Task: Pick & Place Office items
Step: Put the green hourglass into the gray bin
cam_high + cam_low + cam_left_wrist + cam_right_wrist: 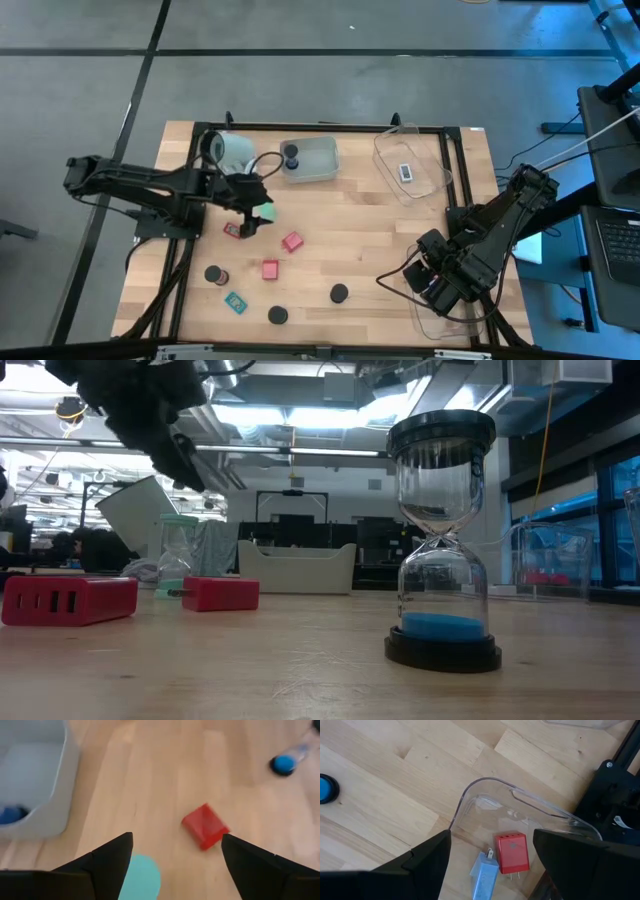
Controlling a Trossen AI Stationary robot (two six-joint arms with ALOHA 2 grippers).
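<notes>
1. I have the left gripper (262,213) in the left centre of the high view, above the table (370,250), with its fingers (107,857) spread and nothing between them.
2. A teal item (141,877) lies just under that gripper, and a red block (205,825) sits ahead of it on bare wood.
3. The grey tray (312,160) above the gripper holds a dark-ended hourglass.
4. The right gripper (432,290) waits at the lower right, spread and empty, over a clear tray (520,815) that holds a red charger (511,852) and a pale blue one (484,871).
5. More red blocks (270,269) and black-ended hourglasses (339,293) are scattered across the lower middle of the table.
6. In the low view an hourglass (443,540) with blue sand stands upright at the right.
</notes>
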